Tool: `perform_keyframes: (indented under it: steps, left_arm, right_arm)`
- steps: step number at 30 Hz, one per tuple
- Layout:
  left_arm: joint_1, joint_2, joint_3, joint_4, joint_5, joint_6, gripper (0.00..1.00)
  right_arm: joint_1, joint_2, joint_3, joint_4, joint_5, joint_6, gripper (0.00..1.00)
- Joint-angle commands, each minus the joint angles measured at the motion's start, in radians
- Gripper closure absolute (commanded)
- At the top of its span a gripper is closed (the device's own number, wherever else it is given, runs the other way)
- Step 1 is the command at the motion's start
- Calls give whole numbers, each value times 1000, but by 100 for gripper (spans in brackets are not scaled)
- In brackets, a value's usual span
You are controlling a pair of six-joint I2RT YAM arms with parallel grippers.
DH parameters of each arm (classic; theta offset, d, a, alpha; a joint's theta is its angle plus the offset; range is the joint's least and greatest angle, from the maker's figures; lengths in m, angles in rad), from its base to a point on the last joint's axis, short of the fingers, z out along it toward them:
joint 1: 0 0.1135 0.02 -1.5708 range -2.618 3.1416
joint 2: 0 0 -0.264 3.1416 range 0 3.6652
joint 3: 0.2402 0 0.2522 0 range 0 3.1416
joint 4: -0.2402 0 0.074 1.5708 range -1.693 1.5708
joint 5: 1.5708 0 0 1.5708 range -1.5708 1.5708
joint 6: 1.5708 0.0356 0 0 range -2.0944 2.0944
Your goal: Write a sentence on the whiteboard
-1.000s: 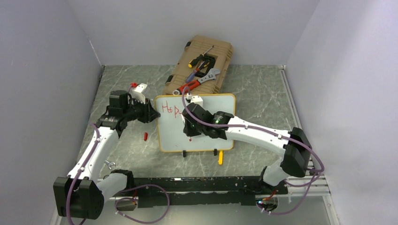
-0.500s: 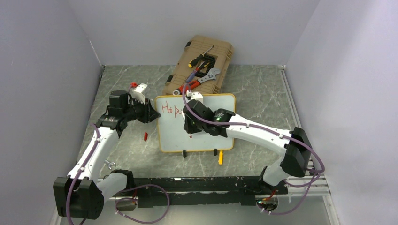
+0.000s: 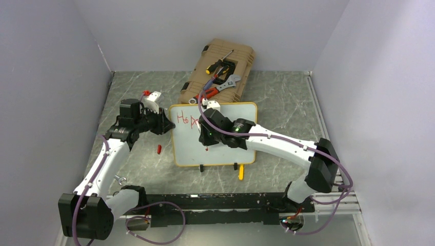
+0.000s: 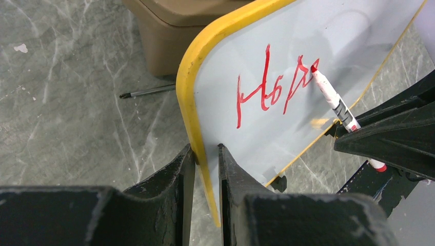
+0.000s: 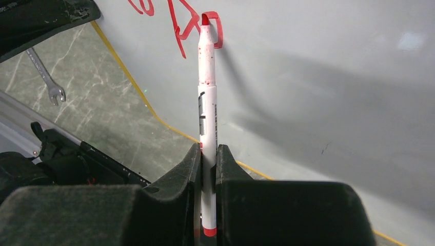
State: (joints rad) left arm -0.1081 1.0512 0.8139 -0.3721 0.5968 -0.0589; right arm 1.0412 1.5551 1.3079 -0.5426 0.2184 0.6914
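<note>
The whiteboard (image 3: 225, 141) with its yellow frame stands tilted mid-table. Red letters (image 3: 187, 120) reading "Hop" and part of a further letter sit at its top left. My left gripper (image 3: 166, 125) is shut on the board's left edge; in the left wrist view its jaws (image 4: 205, 151) pinch the yellow frame (image 4: 187, 87). My right gripper (image 3: 205, 134) is shut on a white red-tipped marker (image 5: 206, 102). The marker's tip touches the board (image 5: 318, 77) at the newest red loop (image 5: 218, 31). The marker also shows in the left wrist view (image 4: 333, 100).
A tan tool case (image 3: 241, 59) with a screwdriver, wrench and pliers lies behind the board. A red marker cap (image 3: 159, 149) lies left of the board. A yellow item (image 3: 240, 172) lies at the board's front feet. A small spanner (image 3: 120, 179) lies near the left arm.
My right gripper has moved the marker slightly up and left on the board, and the red writing has gained a stroke after "Hop". The left gripper has not moved.
</note>
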Motion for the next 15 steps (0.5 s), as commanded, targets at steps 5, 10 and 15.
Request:
perform_keyframes:
  steps: [5, 10, 15]
  left_arm:
    - [-16, -7, 21, -5, 36, 26, 100]
    - [-16, -11, 18, -6, 35, 26, 100]
    - [-16, -12, 18, -5, 35, 24, 100]
  right_arm:
    - [3, 10, -26, 4, -2, 21, 100]
    - [13, 13, -29, -1, -4, 30, 100]
    - [23, 14, -35, -5, -2, 40, 100]
